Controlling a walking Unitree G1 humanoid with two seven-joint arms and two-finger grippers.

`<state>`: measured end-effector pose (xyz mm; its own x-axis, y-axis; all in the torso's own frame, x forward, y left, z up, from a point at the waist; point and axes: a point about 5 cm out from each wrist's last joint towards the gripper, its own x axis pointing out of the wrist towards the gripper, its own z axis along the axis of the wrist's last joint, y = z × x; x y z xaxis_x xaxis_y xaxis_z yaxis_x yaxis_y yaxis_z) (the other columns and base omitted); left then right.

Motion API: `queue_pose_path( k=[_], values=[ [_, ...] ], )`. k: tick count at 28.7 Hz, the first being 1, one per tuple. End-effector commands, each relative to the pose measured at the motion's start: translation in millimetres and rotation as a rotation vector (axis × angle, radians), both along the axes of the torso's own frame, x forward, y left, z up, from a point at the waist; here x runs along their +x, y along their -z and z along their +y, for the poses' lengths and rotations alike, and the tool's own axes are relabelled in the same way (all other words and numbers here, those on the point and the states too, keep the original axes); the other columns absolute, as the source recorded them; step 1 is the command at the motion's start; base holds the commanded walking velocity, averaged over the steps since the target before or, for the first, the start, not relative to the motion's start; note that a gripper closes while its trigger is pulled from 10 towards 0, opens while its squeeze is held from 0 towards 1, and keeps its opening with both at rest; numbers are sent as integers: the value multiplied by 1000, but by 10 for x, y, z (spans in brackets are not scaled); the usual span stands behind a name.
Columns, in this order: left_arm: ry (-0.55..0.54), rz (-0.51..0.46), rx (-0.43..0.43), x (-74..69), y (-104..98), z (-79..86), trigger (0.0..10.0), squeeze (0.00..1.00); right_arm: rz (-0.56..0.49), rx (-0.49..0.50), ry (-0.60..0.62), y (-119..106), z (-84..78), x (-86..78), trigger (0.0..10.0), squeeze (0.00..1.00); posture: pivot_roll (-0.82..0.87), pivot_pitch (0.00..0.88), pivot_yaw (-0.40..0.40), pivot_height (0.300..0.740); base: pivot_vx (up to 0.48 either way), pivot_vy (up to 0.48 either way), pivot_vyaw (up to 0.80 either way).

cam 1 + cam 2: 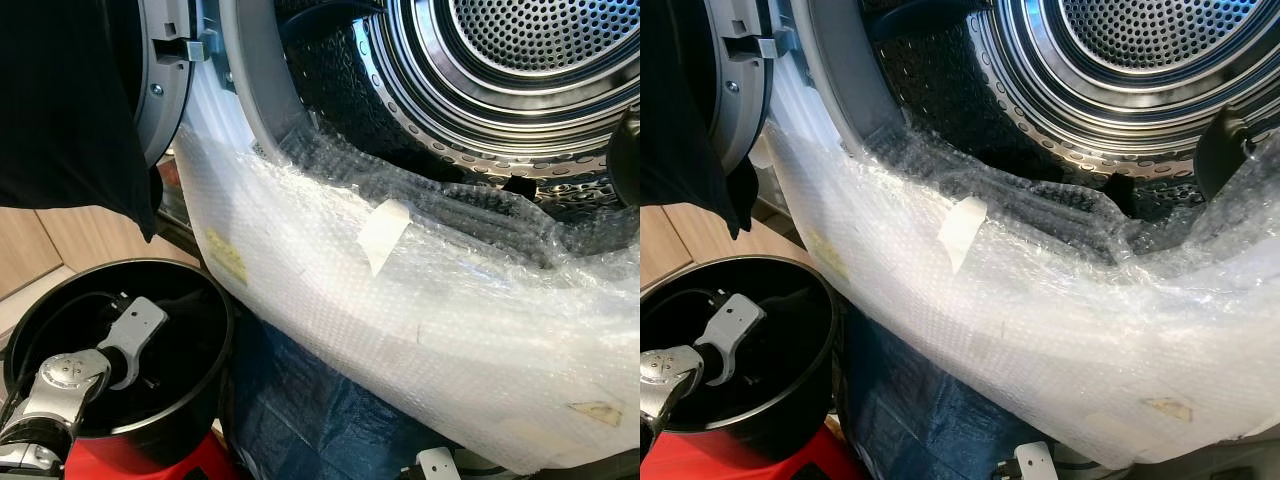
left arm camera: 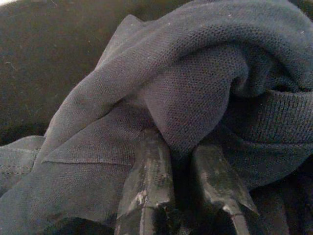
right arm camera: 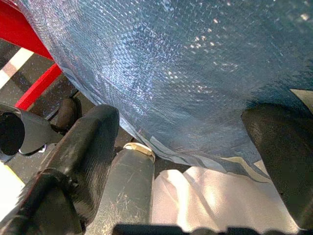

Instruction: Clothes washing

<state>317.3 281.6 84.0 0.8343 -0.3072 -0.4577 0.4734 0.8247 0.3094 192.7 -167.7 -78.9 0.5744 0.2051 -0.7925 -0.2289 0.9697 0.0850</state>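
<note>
Bubble-wrapped washer front (image 1: pixel 420 300) lies below the empty-looking drum (image 1: pixel 520 60) at one o'clock, so loading seems barely begun: at seven o'clock the left gripper (image 2: pixel 183 156), down in the black bucket (image 1: pixel 190 400), pinches dark clothing (image 2: pixel 195 88), while the right gripper (image 3: pixel 195 137) idles spread.

A home laundry spot. An open washing machine drum (image 1: pixel 520 60), bubble wrap (image 1: pixel 430 300) over its front, faces a black laundry bucket (image 1: pixel 190 330).

The left arm (image 1: pixel 75 375) bends down and inward, its silver wrist low at the robot's left. The left gripper (image 2: pixel 183 161) has its jaws pinched close together on dark cloth (image 2: pixel 186 93). The right gripper (image 3: pixel 195 147) hangs low, jaws spread wide.
</note>
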Motion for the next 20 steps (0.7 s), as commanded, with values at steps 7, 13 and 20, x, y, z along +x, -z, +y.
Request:
queue_pose_path(
  k=[7, 13, 20],
  values=[
    [-2, -7, 6, 10, 28, -44, 0, 0, -17, -14, 39, -15, -84, 14, 10000, 0, 54, 26, -154, 740, 0, 0, 0],
    [-54, -78, -1, 29, -3, -39, 0, 0, -19, -7, 35, -18, -45, 27, 10000, 0, 60, 37, -152, 740, 0, 0, 0],
    [-130, -183, -16, 24, -71, 15, 0, 0, -22, 0, 34, -22, -18, 40, 10000, 0, 64, 44, -145, 740, 0, 0, 0]
  ],
)
